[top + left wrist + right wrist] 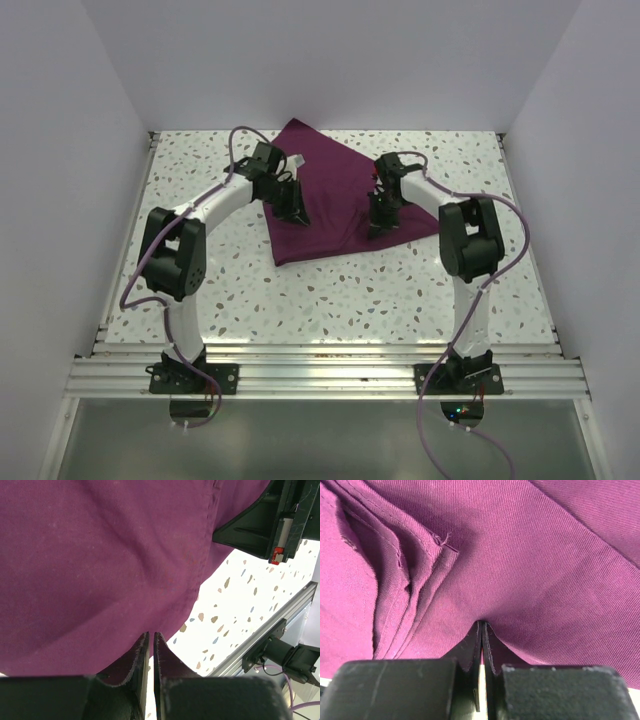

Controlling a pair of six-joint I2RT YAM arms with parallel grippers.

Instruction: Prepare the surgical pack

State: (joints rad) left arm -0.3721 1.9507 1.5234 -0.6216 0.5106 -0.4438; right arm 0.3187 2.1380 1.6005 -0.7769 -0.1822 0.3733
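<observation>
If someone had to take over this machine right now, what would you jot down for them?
Left gripper: shut, empty, above the purple cloth.
Right gripper: shut on the same cloth, at its right side.
Cloth: folded over in layers, lying mid-table, towards the far side.
Done: cloth partly folded. Nothing else of the pack is in view; whether anything lies inside cannot be told.
Left: probably finish folding, then release.

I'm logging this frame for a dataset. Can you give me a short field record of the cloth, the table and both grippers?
cloth: plum-purple, folded in layers, lying on the table
table: white speckled top
left gripper: shut and empty, above the cloth
right gripper: pinched shut on the cloth
</observation>
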